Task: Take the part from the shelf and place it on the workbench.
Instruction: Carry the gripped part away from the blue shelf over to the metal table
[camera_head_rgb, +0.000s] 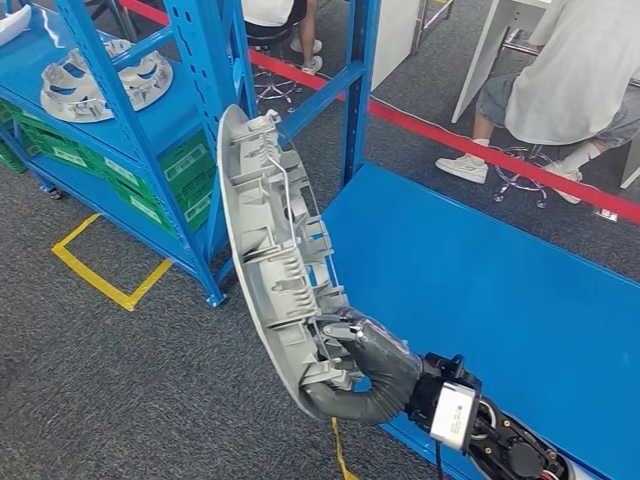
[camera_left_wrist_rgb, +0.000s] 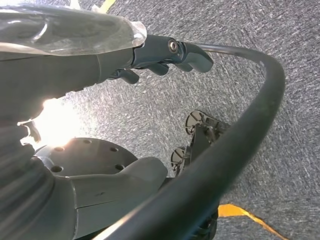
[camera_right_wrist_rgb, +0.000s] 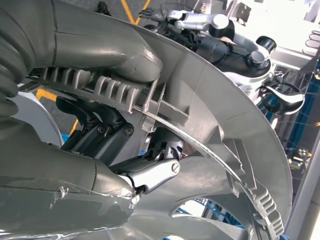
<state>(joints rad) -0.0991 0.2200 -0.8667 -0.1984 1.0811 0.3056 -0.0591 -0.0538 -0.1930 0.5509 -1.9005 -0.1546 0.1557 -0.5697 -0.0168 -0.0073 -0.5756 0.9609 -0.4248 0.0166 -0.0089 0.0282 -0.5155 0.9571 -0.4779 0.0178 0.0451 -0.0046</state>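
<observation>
My right hand (camera_head_rgb: 362, 365) grips the part (camera_head_rgb: 275, 240) by its lower rim, tilted toward eleven o'clock. It hangs just beside the worktop (camera_head_rgb: 498, 300). My left hand (camera_left_wrist_rgb: 113, 65) hangs over the floor, fingers (camera_left_wrist_rgb: 188, 52) loosely apart, holding nothing.

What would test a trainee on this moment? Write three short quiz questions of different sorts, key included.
1. True or false: the grey part already lies flat on the blue workbench.
2. Which hand grips the part? A) the left hand B) the right hand C) a person's hand
3. Fill in: more grey parts lie on the blue ____.

Key
1. False: it is held on edge in the air, beside the workbench.
2. B. The left hand hangs over the carpet, holding nothing.
3. shelf
</observation>
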